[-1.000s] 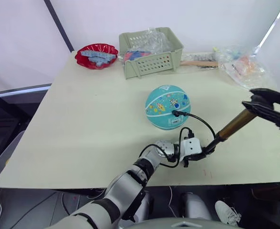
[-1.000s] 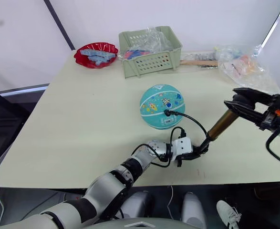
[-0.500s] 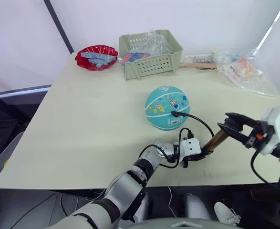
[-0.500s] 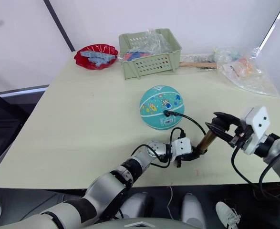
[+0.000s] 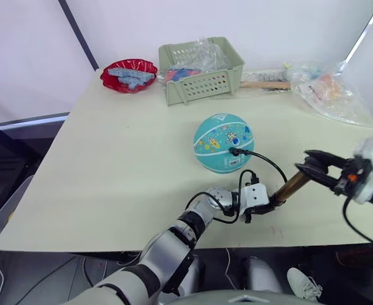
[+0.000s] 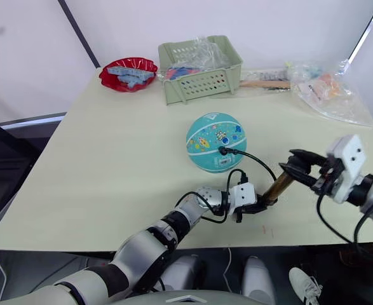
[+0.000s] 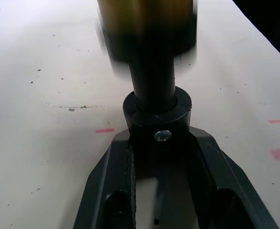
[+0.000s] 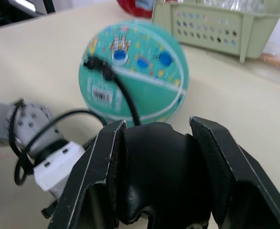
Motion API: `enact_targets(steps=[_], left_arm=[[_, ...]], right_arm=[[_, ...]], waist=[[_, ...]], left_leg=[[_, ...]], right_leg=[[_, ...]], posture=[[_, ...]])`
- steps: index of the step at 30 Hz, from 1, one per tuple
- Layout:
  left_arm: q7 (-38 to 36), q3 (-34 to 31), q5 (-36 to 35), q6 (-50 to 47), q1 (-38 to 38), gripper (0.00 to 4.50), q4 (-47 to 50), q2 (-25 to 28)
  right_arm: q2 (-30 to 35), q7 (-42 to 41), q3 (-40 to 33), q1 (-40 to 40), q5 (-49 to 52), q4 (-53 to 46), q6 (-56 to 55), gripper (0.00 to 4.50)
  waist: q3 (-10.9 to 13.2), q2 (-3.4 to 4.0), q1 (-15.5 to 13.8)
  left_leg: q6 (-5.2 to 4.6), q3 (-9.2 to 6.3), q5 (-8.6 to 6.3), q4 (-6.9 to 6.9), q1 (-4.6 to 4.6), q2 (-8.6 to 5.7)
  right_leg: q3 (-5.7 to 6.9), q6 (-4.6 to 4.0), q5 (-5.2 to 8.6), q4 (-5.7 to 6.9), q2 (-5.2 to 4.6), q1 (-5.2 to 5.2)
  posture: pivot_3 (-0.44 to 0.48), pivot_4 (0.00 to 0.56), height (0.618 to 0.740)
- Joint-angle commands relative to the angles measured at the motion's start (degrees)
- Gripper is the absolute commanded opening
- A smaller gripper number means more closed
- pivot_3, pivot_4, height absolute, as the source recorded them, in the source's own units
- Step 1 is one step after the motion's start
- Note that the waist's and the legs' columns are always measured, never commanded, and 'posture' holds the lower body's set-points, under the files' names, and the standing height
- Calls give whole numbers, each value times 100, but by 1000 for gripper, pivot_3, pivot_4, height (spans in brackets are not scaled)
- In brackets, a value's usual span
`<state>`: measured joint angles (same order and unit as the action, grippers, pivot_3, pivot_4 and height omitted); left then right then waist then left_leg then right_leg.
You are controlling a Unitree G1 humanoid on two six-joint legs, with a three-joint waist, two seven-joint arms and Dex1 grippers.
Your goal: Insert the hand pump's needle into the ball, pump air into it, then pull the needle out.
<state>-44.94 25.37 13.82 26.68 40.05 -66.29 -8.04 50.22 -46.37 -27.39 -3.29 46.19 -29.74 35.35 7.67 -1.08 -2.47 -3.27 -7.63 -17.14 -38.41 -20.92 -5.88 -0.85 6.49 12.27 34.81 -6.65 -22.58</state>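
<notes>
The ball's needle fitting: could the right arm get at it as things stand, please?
Probably not at once: the right gripper is shut on the pump handle, so it would have to let go first, though the table between is bare.

hand pump (image 5: pixel 293 185): gold-bronze metallic barrel, sheeny, matt black foot | ball (image 5: pixel 223 142): smooth teal skin, printed | table (image 5: pixel 122 159): matt cream top | basket (image 5: pixel 201 68): green perforated plastic | bowl (image 5: pixel 128 73): glossy red | bags (image 5: pixel 326 90): clear crinkled film

Left arm reaches forward low over the table edge, left gripper (image 5: pixel 267 207) fingers closed on the hand pump (image 5: pixel 292 185) foot; right gripper (image 5: pixel 314 162) clamps its T-handle, forearm extended inward.
</notes>
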Motion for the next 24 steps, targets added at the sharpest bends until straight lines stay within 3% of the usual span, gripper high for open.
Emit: enact_targets(steps=[1, 6, 16, 24], left_arm=[[89, 189, 316, -384, -261, 954, -503, -189], [80, 204, 329, -370, -285, 954, -495, -182], [74, 218, 339, -367, -310, 954, -483, -152], [61, 214, 333, -380, -316, 954, -473, -149]], right_arm=[[215, -61, -709, 245, 707, -167, 238, 1626], [739, 120, -1394, 912, 1690, 85, 818, 1626], [1291, 302, -1759, 1597, 2201, 412, 1278, 1626], [1122, 181, -1505, 1192, 1819, 34, 1330, 1626]], waist=[[4, -4, -3], [28, 11, -2], [40, 2, -5], [44, 9, -9]], left_leg=[[0, -2, 0, 0, -1, 1], [-1, 7, 0, -3, -5, -1], [-1, 5, 0, -3, -16, -2], [-1, 6, 0, -3, -20, -2]], right_leg=[[2, 0, 0, 0, 0, 0], [-5, 1, 0, -1, -5, -1], [-1, 0, -1, -1, -9, -6], [-1, -1, -2, -1, -9, -11]], posture=[[0, 150, 740], [0, 150, 740], [0, 150, 740], [0, 150, 740]])
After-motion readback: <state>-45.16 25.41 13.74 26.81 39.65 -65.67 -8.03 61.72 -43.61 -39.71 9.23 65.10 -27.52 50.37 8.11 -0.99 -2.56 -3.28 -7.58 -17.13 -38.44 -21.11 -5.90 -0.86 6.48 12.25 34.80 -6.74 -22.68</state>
